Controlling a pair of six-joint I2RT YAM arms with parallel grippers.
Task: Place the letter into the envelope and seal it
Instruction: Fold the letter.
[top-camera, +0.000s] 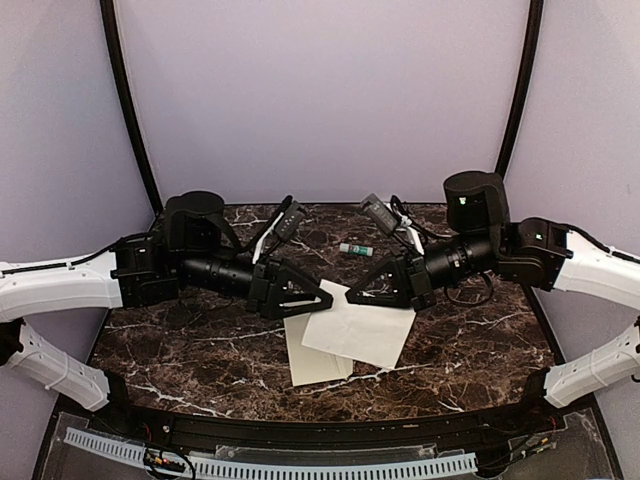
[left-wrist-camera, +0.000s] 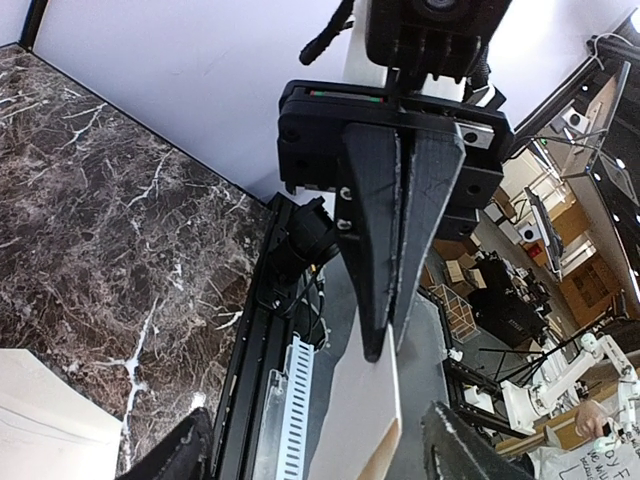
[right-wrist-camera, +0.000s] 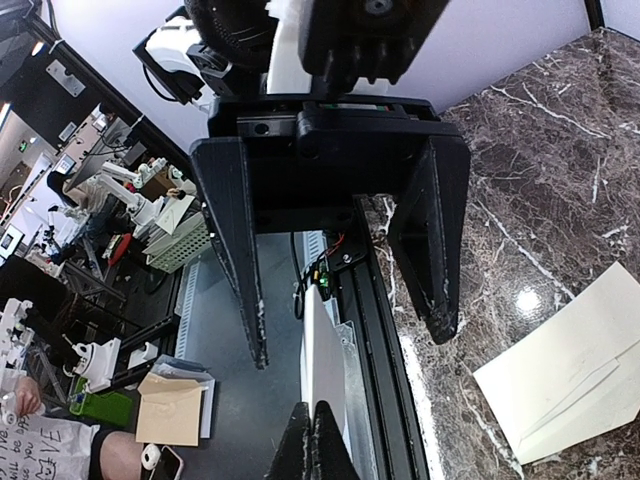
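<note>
Lying at mid-tabletop (top-camera: 200, 340), the letter (top-camera: 365, 330) overlaps the envelope (top-camera: 315, 362), which juts out toward the near edge; the letter's far corner is pinched in the closed right tool (top-camera: 352, 295); left tool (top-camera: 325, 297) close by, fingers wide, holding nothing; small tube (top-camera: 355, 249) toward the far edge.

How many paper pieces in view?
2. The letter is mid-table, pinched at its edge by the shut right gripper. The envelope lies partly covered by it, toward the near edge. More could be hidden underneath.
</note>
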